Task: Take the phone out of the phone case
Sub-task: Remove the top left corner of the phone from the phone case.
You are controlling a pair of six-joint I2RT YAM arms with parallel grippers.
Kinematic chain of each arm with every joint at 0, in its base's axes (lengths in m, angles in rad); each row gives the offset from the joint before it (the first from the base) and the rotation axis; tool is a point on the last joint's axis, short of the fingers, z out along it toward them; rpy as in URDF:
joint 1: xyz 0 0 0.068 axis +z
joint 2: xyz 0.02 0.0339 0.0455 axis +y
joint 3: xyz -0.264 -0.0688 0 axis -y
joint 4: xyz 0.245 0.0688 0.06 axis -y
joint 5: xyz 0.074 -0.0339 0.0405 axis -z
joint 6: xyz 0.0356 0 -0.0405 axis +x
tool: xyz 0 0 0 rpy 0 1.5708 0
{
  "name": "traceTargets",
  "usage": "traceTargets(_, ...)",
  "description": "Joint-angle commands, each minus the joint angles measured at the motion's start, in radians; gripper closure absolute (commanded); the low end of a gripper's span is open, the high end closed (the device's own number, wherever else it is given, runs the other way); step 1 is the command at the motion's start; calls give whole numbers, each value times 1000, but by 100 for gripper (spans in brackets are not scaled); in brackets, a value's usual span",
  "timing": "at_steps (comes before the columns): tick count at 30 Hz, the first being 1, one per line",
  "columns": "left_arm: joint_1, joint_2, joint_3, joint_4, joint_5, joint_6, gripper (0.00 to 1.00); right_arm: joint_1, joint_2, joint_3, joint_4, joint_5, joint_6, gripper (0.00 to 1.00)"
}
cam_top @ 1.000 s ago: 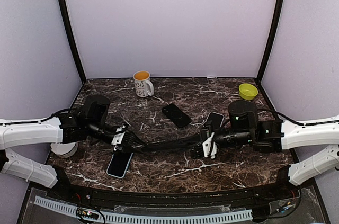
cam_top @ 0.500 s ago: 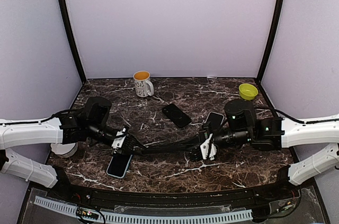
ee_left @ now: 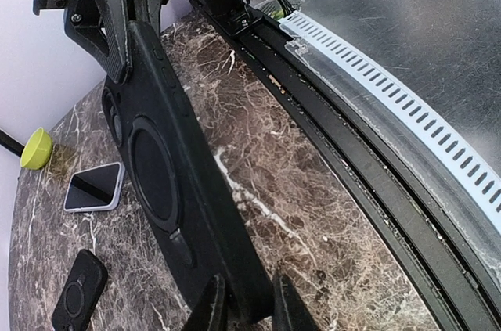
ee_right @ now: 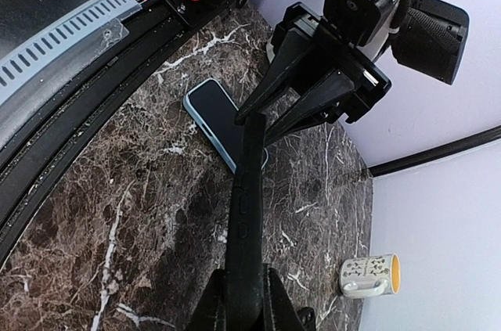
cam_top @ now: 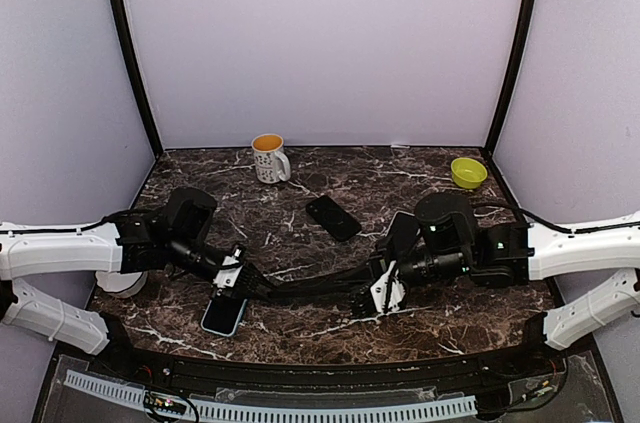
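A black phone case (cam_top: pixel 310 291) hangs edge-up well above the table, stretched between both arms. My left gripper (cam_top: pixel 245 283) is shut on its left end, and the left wrist view shows the fingers (ee_left: pixel 244 288) pinching the case (ee_left: pixel 168 182) with its ringed back showing. My right gripper (cam_top: pixel 375 295) is shut on the other end; the right wrist view shows it (ee_right: pixel 243 276) clamping the case's button edge (ee_right: pixel 246 198). A blue-rimmed phone (cam_top: pixel 224 315) lies screen-up on the table below the left gripper, also seen as the phone (ee_right: pixel 215 116). Whether anything sits inside the case is hidden.
A spotted mug (cam_top: pixel 268 158) stands at the back left and a yellow-green bowl (cam_top: pixel 467 172) at the back right. A black phone-shaped item (cam_top: pixel 332 217) lies mid-table. A white-rimmed phone (ee_left: pixel 94 188) lies by the right arm. A slotted rail (cam_top: pixel 300 408) lines the near edge.
Both grippers have lowered the case a little. The left jaws closed a little tighter on the case.
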Motion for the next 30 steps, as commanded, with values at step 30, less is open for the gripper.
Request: traceTargets(30,-48,45,30,-152,-1,35,79,124,61,116,-78,114,-229,100)
